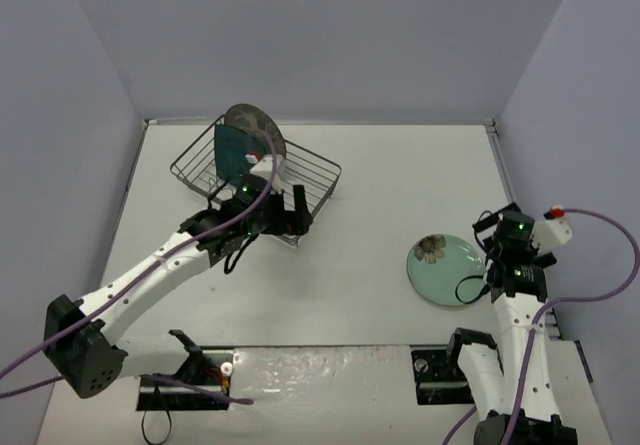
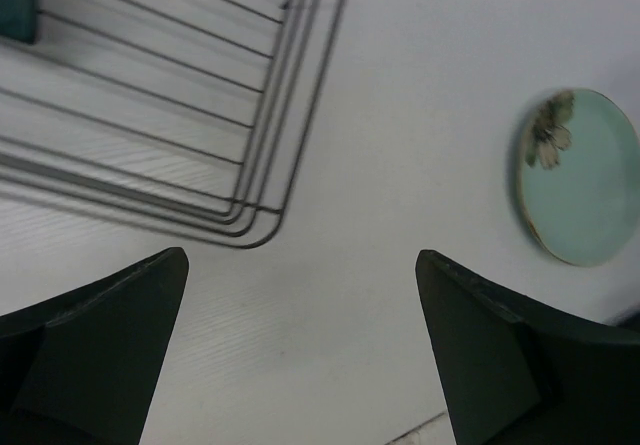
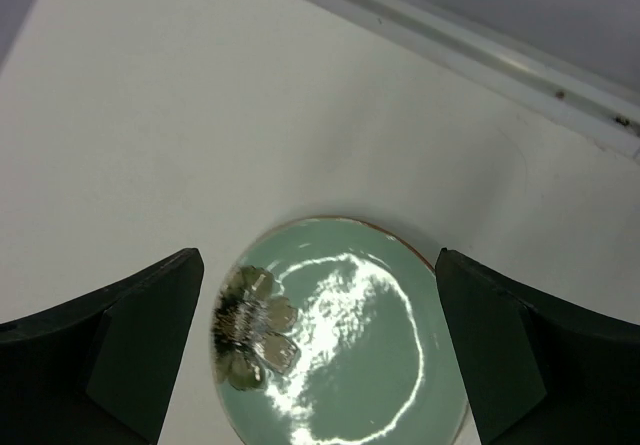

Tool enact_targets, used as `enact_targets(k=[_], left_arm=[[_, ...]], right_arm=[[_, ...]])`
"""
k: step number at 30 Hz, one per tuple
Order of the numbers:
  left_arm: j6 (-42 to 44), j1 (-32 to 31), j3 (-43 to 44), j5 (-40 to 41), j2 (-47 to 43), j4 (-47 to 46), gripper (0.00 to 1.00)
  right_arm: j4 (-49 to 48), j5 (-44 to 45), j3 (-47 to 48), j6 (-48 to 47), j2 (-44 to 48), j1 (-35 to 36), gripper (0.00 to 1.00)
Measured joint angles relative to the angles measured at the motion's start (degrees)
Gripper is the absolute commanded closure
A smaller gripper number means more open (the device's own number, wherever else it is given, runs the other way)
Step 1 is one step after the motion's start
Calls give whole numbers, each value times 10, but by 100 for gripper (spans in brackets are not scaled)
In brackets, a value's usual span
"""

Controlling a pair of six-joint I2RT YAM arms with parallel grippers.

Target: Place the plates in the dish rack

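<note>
The dark wire dish rack (image 1: 305,173) stands at the back left. The round dark grey-brown plate (image 1: 250,122) and the square dark teal plate (image 1: 234,151) stand on edge in it. The mint-green plate with a flower mark (image 1: 446,268) lies flat on the table at the right; it also shows in the right wrist view (image 3: 340,335) and the left wrist view (image 2: 582,175). My left gripper (image 1: 298,215) is open and empty just in front of the rack's near right corner (image 2: 265,227). My right gripper (image 1: 487,250) is open and empty, above the mint plate's right side.
Grey walls enclose the white table on three sides, with a rail (image 3: 480,50) along the far edge. The arm bases and a mounting plate (image 1: 330,370) sit at the near edge. Purple cables (image 1: 610,265) trail from both arms.
</note>
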State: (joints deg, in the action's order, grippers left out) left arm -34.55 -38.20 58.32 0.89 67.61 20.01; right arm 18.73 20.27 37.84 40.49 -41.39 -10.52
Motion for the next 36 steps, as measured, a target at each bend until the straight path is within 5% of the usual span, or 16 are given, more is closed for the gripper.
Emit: enact_targets(k=[13,25,36], left_arm=[[92,-117,196,-158,228,-19,3],[99,-129,267,-235,400,-23,3],[99,-129,287,-251,419,-24,3]], right_arm=[[-22,-234,-115,-2,-49,-227,1],[-98,-349,-176,-14,-118,-240,4],[-189,-436,-177,-52,-179,-243,5]])
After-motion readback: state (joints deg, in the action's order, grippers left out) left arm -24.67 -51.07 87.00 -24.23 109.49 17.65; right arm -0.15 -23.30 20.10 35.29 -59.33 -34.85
